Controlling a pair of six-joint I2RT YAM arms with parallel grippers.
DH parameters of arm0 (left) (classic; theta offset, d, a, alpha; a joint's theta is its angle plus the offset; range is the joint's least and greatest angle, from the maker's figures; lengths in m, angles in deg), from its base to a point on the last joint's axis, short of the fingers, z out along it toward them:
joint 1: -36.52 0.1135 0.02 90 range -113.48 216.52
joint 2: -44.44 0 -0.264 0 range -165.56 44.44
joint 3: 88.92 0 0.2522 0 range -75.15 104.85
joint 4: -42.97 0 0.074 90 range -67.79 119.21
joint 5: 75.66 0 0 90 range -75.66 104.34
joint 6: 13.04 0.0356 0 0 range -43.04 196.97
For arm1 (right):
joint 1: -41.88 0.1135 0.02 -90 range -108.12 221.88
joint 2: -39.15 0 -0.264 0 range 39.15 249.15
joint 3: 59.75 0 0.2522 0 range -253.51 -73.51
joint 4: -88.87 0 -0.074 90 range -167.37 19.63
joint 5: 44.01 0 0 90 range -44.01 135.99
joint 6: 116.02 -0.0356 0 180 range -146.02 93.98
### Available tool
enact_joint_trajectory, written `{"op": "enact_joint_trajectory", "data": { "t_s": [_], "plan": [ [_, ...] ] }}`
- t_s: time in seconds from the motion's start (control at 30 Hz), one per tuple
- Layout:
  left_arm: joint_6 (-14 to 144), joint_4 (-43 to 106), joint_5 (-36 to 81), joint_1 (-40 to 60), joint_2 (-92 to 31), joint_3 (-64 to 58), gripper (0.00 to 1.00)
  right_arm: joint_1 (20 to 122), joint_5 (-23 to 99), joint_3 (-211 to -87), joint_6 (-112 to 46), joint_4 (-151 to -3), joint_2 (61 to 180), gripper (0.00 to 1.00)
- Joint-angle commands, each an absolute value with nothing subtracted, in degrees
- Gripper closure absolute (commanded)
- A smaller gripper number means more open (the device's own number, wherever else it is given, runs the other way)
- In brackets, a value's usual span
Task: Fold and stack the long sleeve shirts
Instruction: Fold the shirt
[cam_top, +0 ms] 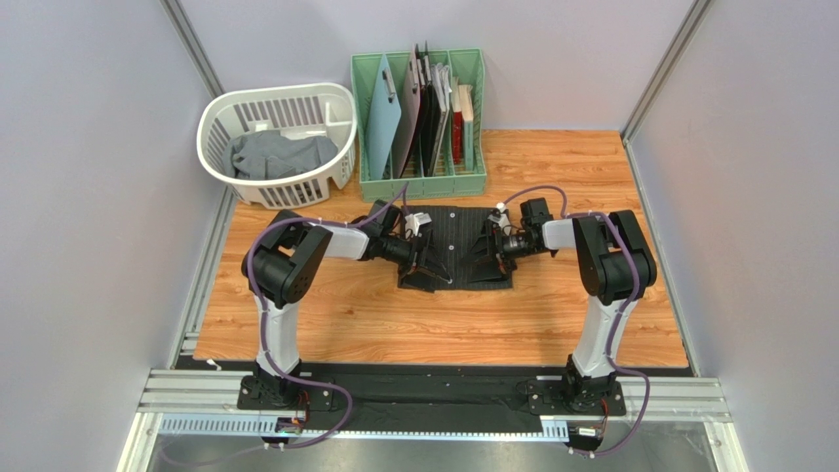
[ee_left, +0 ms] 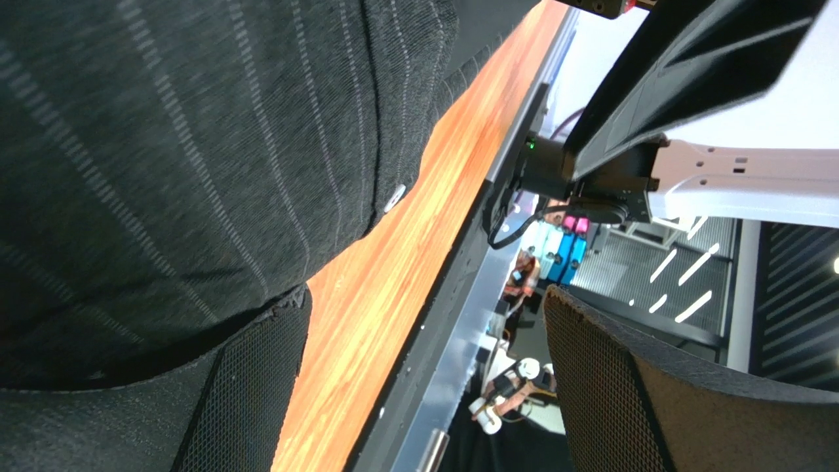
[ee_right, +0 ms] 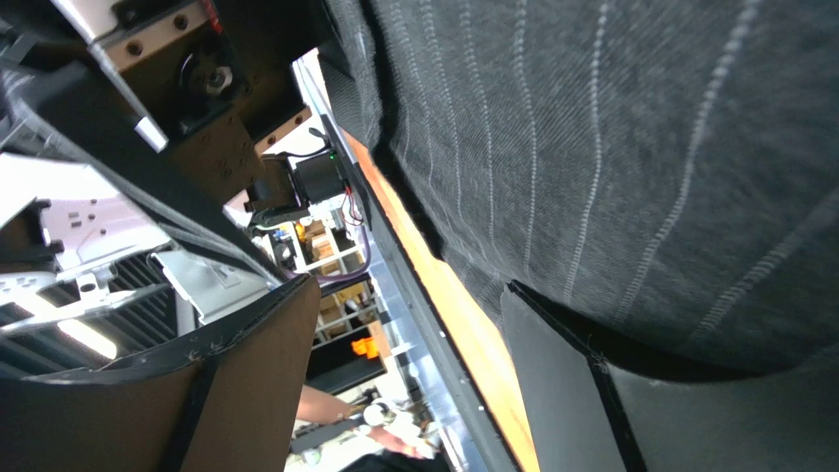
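I see the pinstriped shirt as black with thin pale stripes. Close up in both wrist views they read as dotted grey-white lines. The grey shirt is plain mid-grey, with no pattern. The basket is white and slatted. The table is warm orange-brown wood grain. The rack is mint green — 1 board in it is pale blue, another dark red. The left arm and right arm are black with white lower links, and their cables are purple.

Pale grey walls, wooden table, green rack, white basket
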State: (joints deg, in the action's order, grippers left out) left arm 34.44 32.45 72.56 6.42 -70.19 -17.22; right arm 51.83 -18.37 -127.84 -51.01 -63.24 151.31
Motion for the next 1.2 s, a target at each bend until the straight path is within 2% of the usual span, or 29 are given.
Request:
{"op": "enact_joint_trajectory", "data": {
  "t_s": [0.0, 0.2, 0.37, 0.53, 0.57, 0.67, 0.77, 0.93, 1.07, 1.17],
  "plan": [
    [38.6, 29.5, 62.9, 11.6, -72.0, -21.1, 0.06, 48.5, -11.6, -126.8, -42.0, -58.7, 157.4, 0.23],
    [41.4, 26.7, 63.0, 15.0, -61.3, -29.0, 0.08, 42.4, -8.8, -130.2, -30.1, -42.4, 157.7, 0.3],
    [53.2, 13.9, 67.9, 15.3, -51.6, -24.3, 0.1, 39.0, -4.6, -140.1, -19.5, -25.9, 152.9, 0.35],
    [68.2, 2.1, 58.9, 15.3, -38.2, -18.0, 0.07, 43.4, 5.8, -148.0, -23.8, -30.3, 142.3, 0.31],
    [70.2, -0.4, 53.6, 15.3, -36.5, -17.2, 0.06, 46.5, 8.7, -150.8, -24.9, -30.9, 141.9, 0.3],
    [75.0, -3.4, 41.4, 15.3, -31.5, -12.4, 0.04, 52.1, 23.3, -155.4, -27.5, -31.5, 142.8, 0.3],
    [76.1, -4.0, 29.4, 15.5, -29.3, -8.0, 0.01, 55.1, 34.2, -156.2, -30.8, -32.9, 144.5, 0.25],
    [75.8, -5.9, 18.5, 16.7, -28.7, -2.2, 0.01, 58.5, 42.7, -156.8, -35.3, -34.0, 149.3, 0.21],
    [79.9, -8.2, 22.2, 19.8, -30.1, 2.9, 0.01, 62.6, 41.2, -156.2, -33.9, -34.1, 152.7, 0.2],
    [77.2, -10.3, 27.3, 23.5, -30.5, 2.6, 0.01, 65.6, 38.9, -153.7, -26.5, -34.2, 152.7, 0.2]
  ]
}}
